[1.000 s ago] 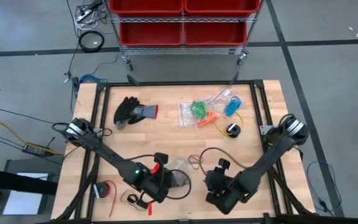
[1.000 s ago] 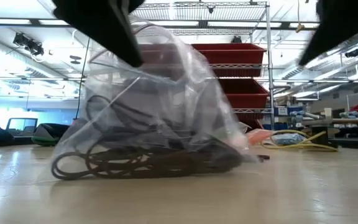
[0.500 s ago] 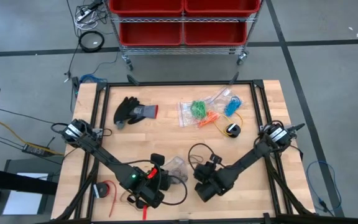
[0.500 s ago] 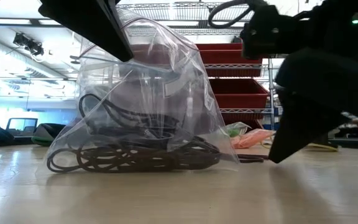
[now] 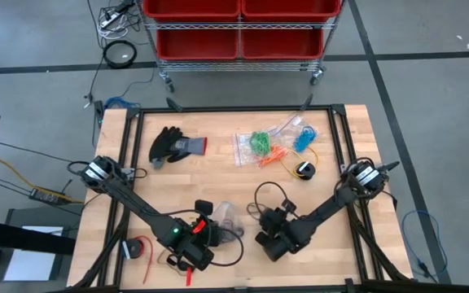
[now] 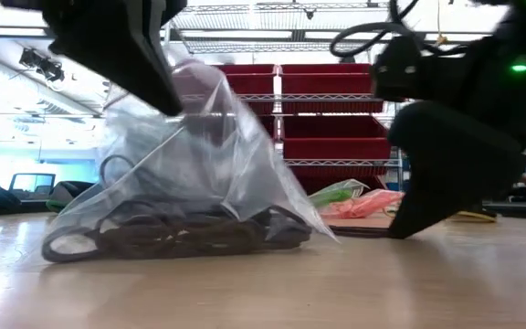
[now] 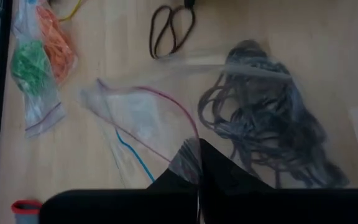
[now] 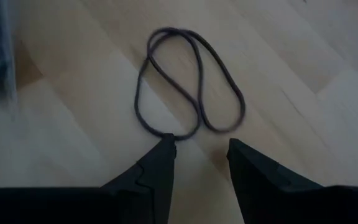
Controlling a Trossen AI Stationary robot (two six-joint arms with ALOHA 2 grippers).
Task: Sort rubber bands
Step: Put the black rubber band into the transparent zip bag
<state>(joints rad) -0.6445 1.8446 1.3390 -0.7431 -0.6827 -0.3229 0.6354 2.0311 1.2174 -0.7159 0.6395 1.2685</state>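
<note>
A clear zip bag (image 5: 225,218) filled with black rubber bands (image 7: 266,124) rests with its bottom on the table near the front edge. My left gripper (image 5: 204,232) is shut on the bag's upper part (image 6: 176,100). One loose black rubber band (image 8: 188,81), twisted into a double loop, lies flat on the wood just right of the bag (image 7: 173,31). My right gripper (image 8: 201,146) is open and low over the table (image 6: 400,228), its fingertips at the loop's near end. Bags of green and orange bands (image 5: 259,146) and blue bands (image 5: 304,137) lie at the far middle. My left gripper pinches the bag's thin plastic near its zip-strip mouth (image 7: 188,149) between its two fingers, slanting down from above. The bag hangs slack below the hold, its band-filled bottom (image 6: 172,242) on the table. My right gripper has one fingertip (image 8: 165,144) at the loose band's near end; whether it touches, I cannot tell.
A black glove (image 5: 173,145) lies at the far left. A yellow cable with a small black piece (image 5: 304,169) lies right of the middle. A red roll (image 5: 137,248) sits at the near left. Red bins (image 5: 238,24) stand beyond the table's far edge.
My right gripper has come down to just above the table and moved toward the table's far side, up to the loose black band. The bag in my left gripper has sagged lower and shifted a little toward the table's left, its bottom staying on the table.
</note>
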